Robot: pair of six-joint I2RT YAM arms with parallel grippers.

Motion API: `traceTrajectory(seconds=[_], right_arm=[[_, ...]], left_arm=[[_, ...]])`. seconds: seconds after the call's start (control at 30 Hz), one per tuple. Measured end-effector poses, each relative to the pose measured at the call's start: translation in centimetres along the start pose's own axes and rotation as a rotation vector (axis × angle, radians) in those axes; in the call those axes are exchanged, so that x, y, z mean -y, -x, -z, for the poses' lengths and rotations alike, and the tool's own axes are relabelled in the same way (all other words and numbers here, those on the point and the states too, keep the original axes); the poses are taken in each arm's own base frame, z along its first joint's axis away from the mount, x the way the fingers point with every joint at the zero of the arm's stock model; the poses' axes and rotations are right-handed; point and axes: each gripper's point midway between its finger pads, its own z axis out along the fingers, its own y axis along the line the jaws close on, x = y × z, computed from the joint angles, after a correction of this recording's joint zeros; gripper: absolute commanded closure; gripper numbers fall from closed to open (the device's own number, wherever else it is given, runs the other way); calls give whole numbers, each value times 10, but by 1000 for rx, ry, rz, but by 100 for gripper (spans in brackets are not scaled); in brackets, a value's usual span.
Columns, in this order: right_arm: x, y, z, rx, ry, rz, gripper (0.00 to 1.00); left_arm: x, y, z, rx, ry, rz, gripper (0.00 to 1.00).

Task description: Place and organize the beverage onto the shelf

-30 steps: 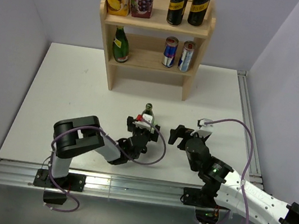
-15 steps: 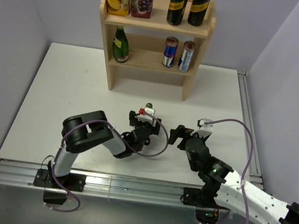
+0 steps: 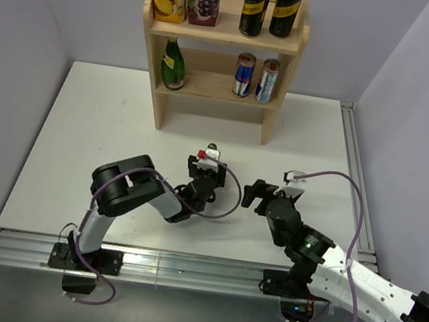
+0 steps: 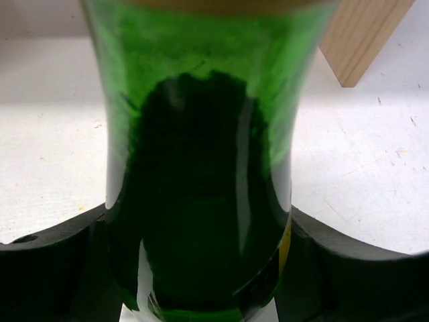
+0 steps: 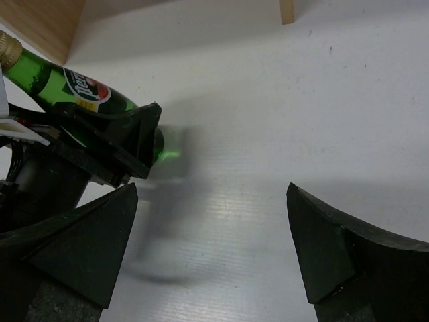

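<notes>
Left side first: left gripper is pinching the green bottle, one finger each side of the lower body. Bottle's abt mid table, a bit toward the near edge, standing w/ its long axis up and the neck on top. Can't tell if the base is on the surface or just off it.

The shelf sits at the middle of the far edge, straight ahead of the bottle. Imo the coming move is just letting go of the bottle where it is. Lower tier has another green bottle at its left end and two small cans toward the right, w/ a gap between them.

Right gripper is just right of the bottle, fingers spread wide, nothing in them. The left arm is the one w/ the grip.

Views: the left wrist cam is basically all green glass plus a corner of a shelf leg. Right wrist cam shows the label, the gold cap and how low the left jaws grab. Only the top cam shows the tiers.
</notes>
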Motion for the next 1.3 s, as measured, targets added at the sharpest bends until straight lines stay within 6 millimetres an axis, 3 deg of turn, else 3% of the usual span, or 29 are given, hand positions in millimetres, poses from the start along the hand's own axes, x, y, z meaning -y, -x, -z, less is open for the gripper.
traceTrajectory(seconds=[0.03, 0.07, 0.3, 0.6, 0.7, 0.97, 1.3], right_arm=[[0, 0, 0, 0, 0, 0, 1], [0, 0, 0, 0, 0, 0, 1], [0, 0, 0, 1, 1, -1, 1], [0, 0, 0, 1, 1, -1, 1], [0, 0, 0, 1, 1, -1, 1], [2, -3, -1, -1, -1, 2, 1], [0, -3, 0, -2, 6, 2, 2]], left_arm=[[0, 0, 0, -1, 2, 5, 98], [0, 0, 0, 0, 4, 8, 100], [-5, 1, 3, -20, 28, 35, 100], [-27, 9, 22, -141, 78, -118, 100], [-23, 32, 19, -134, 80, -141, 100], [-10, 117, -6, -32, 94, -109, 100], [-41, 214, -55, 35, 174, -64, 100]])
